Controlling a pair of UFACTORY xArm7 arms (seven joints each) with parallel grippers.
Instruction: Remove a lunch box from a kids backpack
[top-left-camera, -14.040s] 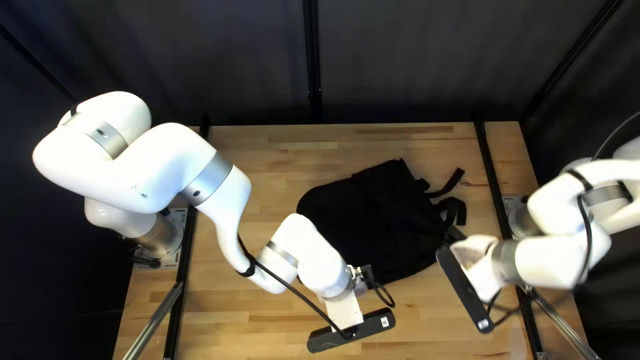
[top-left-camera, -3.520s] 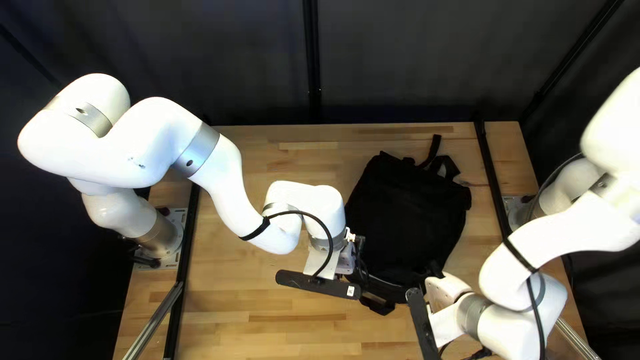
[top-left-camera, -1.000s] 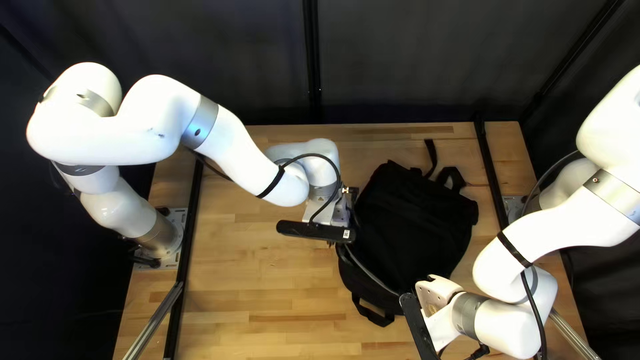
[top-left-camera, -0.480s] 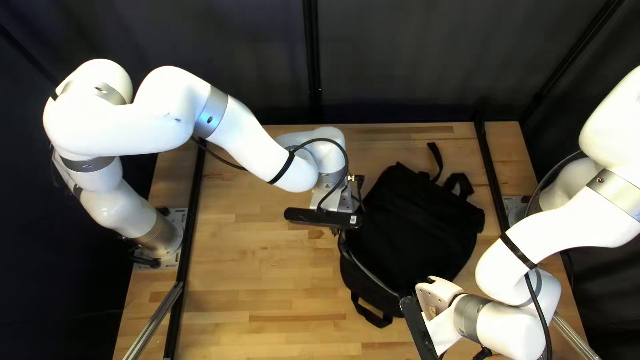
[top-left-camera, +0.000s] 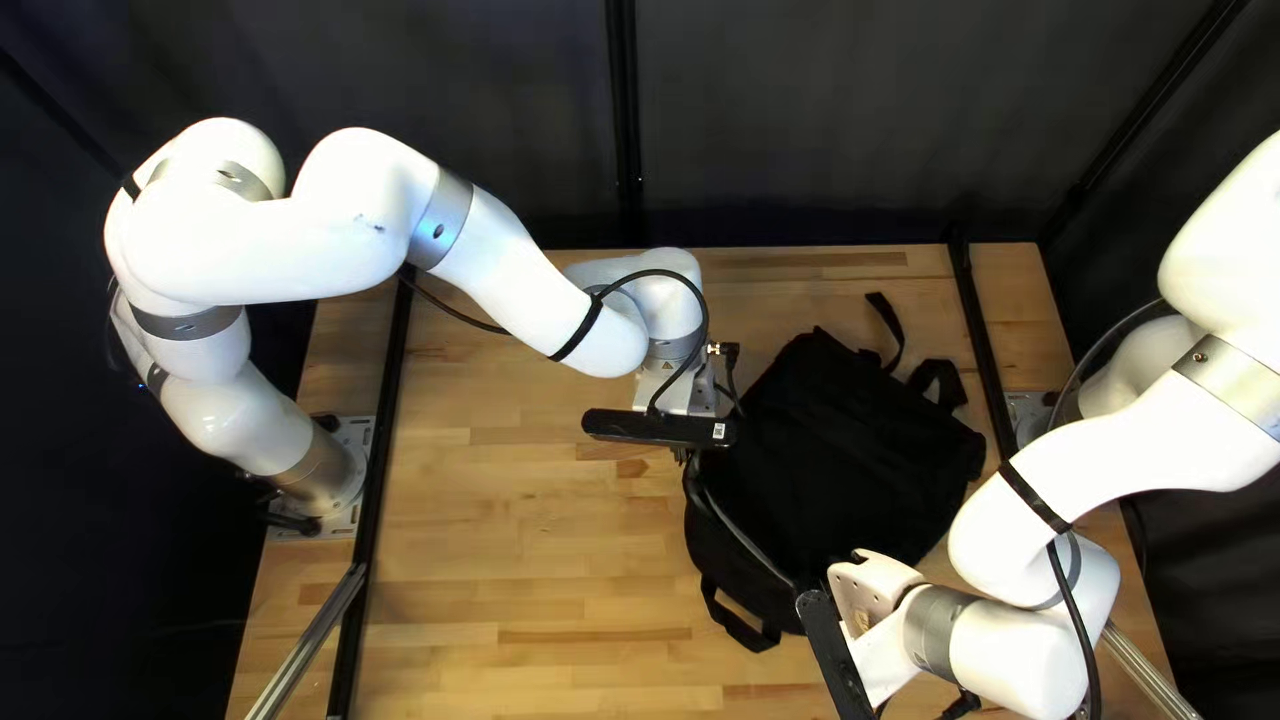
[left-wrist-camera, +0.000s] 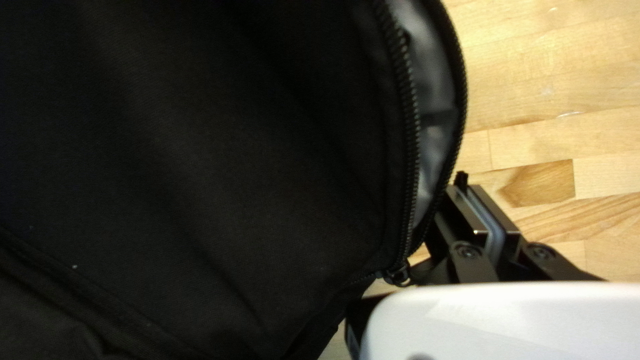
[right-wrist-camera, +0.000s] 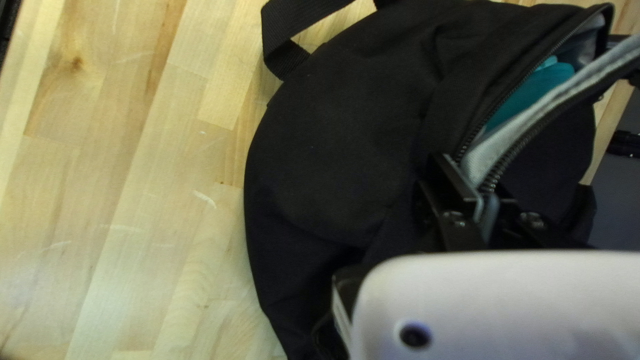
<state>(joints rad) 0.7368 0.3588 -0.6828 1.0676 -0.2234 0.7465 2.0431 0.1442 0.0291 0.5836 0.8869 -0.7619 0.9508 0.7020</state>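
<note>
Black backpack; grey lining; teal item inside

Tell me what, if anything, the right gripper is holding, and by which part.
The right gripper holds the backpack by the zippered edge of its opening.

Left arm stretched out toward the backpack. Left gripper pointing down at backpack's left edge, fingers together. Right arm bent, right of backpack; right gripper at its near end, fingers closed on backpack's edge.
</note>
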